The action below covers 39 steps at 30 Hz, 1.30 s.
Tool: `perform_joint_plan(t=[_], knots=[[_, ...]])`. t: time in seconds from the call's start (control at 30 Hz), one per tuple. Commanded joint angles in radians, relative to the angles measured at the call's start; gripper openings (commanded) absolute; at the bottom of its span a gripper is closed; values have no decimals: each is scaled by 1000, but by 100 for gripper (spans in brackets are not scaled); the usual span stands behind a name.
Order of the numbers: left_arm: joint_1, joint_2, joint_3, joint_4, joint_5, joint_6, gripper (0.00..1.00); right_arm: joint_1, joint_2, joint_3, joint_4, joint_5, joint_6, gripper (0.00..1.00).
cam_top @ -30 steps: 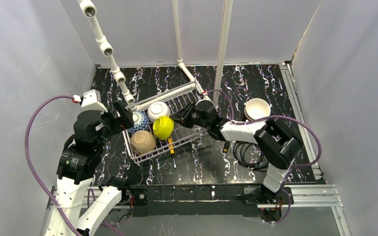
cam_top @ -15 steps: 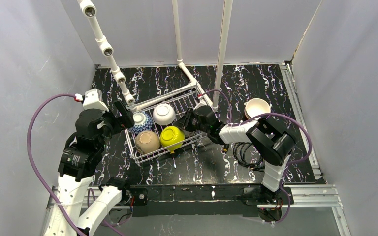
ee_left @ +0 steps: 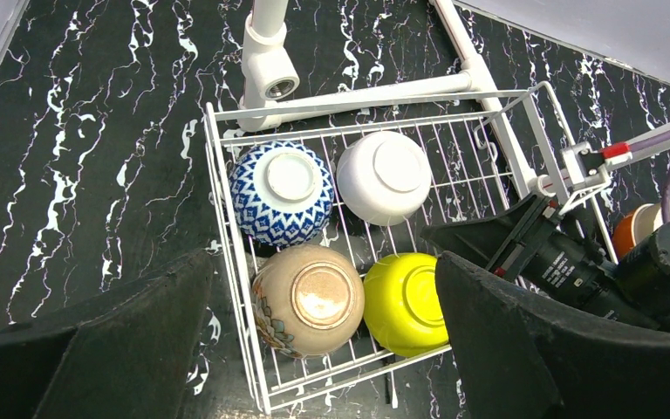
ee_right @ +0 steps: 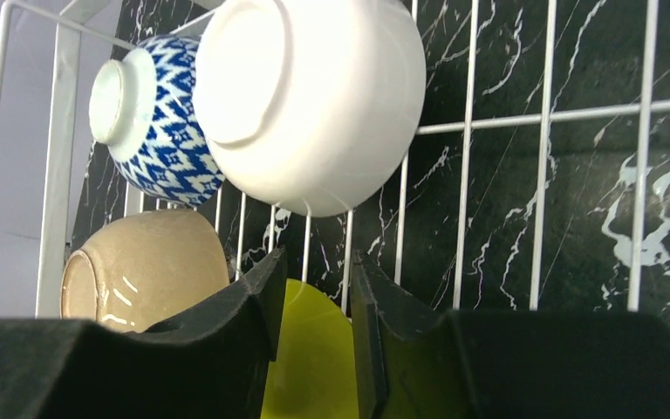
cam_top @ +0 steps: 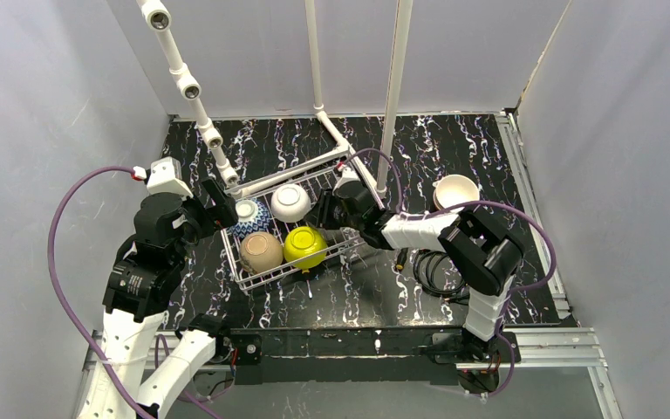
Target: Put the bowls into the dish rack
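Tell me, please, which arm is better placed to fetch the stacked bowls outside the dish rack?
Right. The stacked bowls sit right of the dish rack, on that arm's side; the left gripper is at the rack's opposite edge.

rack (ee_left: 480,175): on the surface (cam_top: 454,140)
in rack: four bowls (ee_left: 290,192) — two behind, two in front
right of rack: stack (cam_top: 455,192) of two

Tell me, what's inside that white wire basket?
Four upside-down bowls: blue-white, white, tan and yellow-green. Their insides are hidden, and the right arm covers part of the basket.
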Motion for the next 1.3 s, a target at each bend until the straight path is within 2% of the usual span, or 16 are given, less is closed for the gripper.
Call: perform_joint_plan(t=[0.0, 0.23, 0.4, 0.47, 0.5, 0.67, 0.83, 1.03, 1.2, 1.27], knots=[[1, 5, 0, 0, -18, 10, 98, 9, -75, 89, -71, 77, -90, 42], [2, 10, 16, -23, -10, -4, 98, 15, -158, 219, -382, 153, -102, 65], [1, 10, 13, -20, -15, -18, 98, 50, -198, 268, -597, 101, -237, 81], [1, 2, 4, -13, -19, -24, 98, 88, -220, 274, -672, 130, -292, 97], [2, -2, -1, -9, -21, -28, 98, 110, -228, 280, -710, 147, -311, 98], [1, -13, -20, 7, -32, -44, 98, 204, -248, 283, -828, 238, -336, 99], [2, -19, -32, 6, -35, -47, 98, 233, -232, 268, -832, 285, -303, 96], [2, -32, -46, 4, -44, -38, 98, 234, -168, 293, -788, 240, -302, 79], [1, -33, -48, 3, -56, -26, 98, 233, -112, 321, -788, 212, -301, 69], [1, -33, -50, 3, -58, -25, 98, 233, -98, 327, -782, 222, -297, 68]])
